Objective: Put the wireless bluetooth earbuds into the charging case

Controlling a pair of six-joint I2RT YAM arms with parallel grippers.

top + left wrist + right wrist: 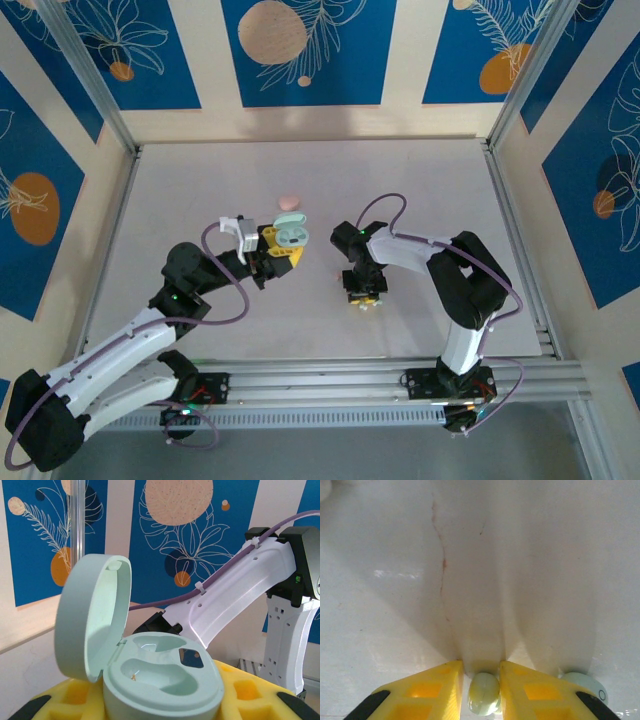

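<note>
At left of the table, entry one: left gripper, closed on the mint charging case, which is seated between the yellow fingers with its base level and its mouth upward. The lid is swung back on its hinge and stands nearly upright at the case's far side, so that both wells are exposed. Both are seen to be unoccupied. The case is judged to be presented this way, facing the other arm, so that a bud can be lowered straight in.

Entry two, beyond the case on the table: a small pink item, lying apart from both arms. Whether it is a bud or a case cannot be told.

Entry three, right of centre: right gripper, pointed straight down with its tips at the table surface. The jaws are drawn narrow, and a mint earbud lies between the two yellow pads. The steep approach is judged to suit so small a thing lying flat, since it can be taken only from above by its sides.

Entry four, just beside the right-hand pad on its outer side: a second mint earbud, resting loose on the table and not gripped. No bud is yet placed in the case
</note>
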